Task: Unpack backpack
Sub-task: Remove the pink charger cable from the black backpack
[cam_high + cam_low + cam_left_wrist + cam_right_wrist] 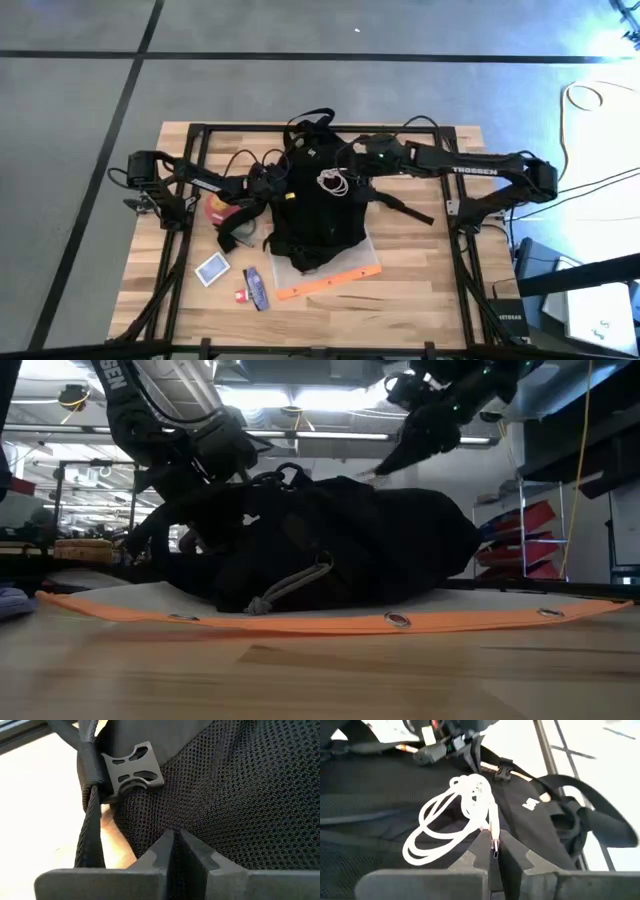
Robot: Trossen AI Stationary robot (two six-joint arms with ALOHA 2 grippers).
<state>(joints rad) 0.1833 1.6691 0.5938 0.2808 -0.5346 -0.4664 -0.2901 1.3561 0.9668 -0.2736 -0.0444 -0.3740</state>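
one backpack (312, 205), one white cable (452, 822), two grippers, one orange-edged mat (335, 282)

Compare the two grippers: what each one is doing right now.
The right gripper is shut on the white cable, holding it above the backpack. The left gripper is shut with nothing between its fingers, against the backpack's mesh side near a buckle. Both are at the backpack.

The high camera looked straight down on the whole counter (420, 290) from far above. The low camera sat at counter height, facing level across it toward the room. Each wrist camera looked forward past its own tool, the left tool (172, 850) pressed close against the backpack (315, 200), the right tool (495, 852) just above it. All four views shared the backpack.
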